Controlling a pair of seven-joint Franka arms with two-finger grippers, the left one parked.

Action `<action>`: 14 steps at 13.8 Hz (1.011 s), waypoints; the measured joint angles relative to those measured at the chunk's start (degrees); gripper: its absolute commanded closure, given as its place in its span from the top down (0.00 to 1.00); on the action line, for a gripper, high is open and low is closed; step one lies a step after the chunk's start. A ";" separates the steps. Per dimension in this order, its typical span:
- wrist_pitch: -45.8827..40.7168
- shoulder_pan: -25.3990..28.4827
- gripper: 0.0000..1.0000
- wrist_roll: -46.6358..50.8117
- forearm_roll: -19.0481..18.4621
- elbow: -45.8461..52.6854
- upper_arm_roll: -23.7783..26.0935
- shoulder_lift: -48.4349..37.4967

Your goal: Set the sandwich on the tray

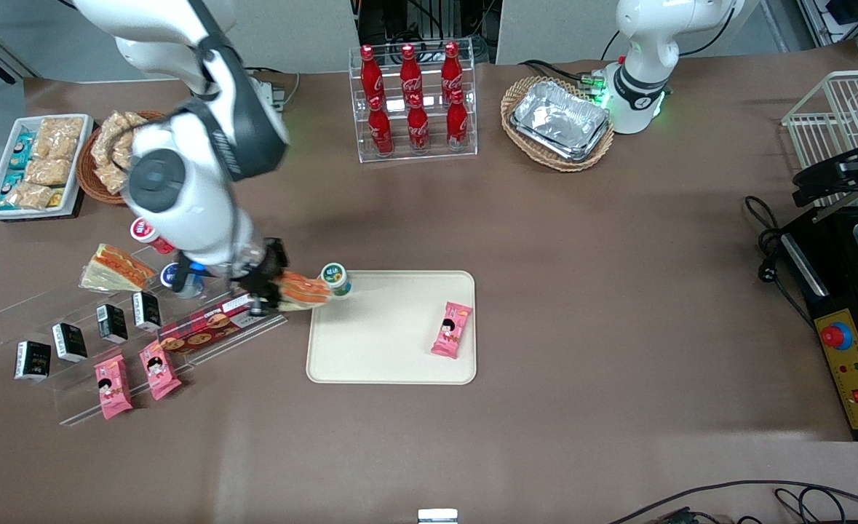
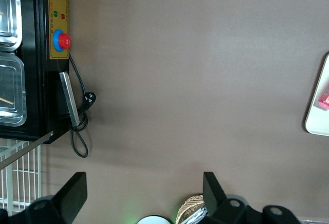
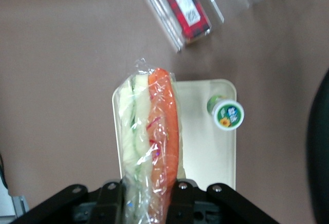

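Gripper [image 1: 272, 291]: raised above the table at the tray's edge toward the working arm's end, fingers [image 3: 181, 198] pinched on a wrapped sandwich.
Sandwich [image 3: 149, 142]: clear film wrap, pale bread and green filling on one side, orange layer on the other; held off the surface, tip [image 1: 305, 290] reaching over the tray's rim.
Tray [image 1: 388, 342]: cream-beige, rounded corners, flat on the brown table, mid-table.
On the tray: a small green-lidded cup [image 1: 335, 279] in the corner nearest the gripper; a pink snack packet [image 1: 451, 330] near the edge toward the parked arm's end.
Clear display stand [image 1: 50, 331]: toward the working arm's end; carrying a second wrapped sandwich [image 1: 116, 268], small black cartons [image 1: 70, 342], two more pink packets [image 1: 134, 378] and a red biscuit box [image 1: 207, 327] just beside the gripper.
Farther from the front camera: a rack of red cola bottles [image 1: 414, 98]; a wicker basket of foil trays [image 1: 559, 120]; a white tray of snack packets [image 1: 36, 164].
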 measured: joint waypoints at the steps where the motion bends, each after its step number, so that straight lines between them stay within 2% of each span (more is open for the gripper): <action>1: 1.31 1.08 0.19 1.58 0.00 0.71 0.00 1.73; 5: 9.93 4.21 0.19 7.44 2.32 2.90 0.04 9.16; 14: 24.97 7.69 0.19 14.68 2.59 6.61 0.07 22.46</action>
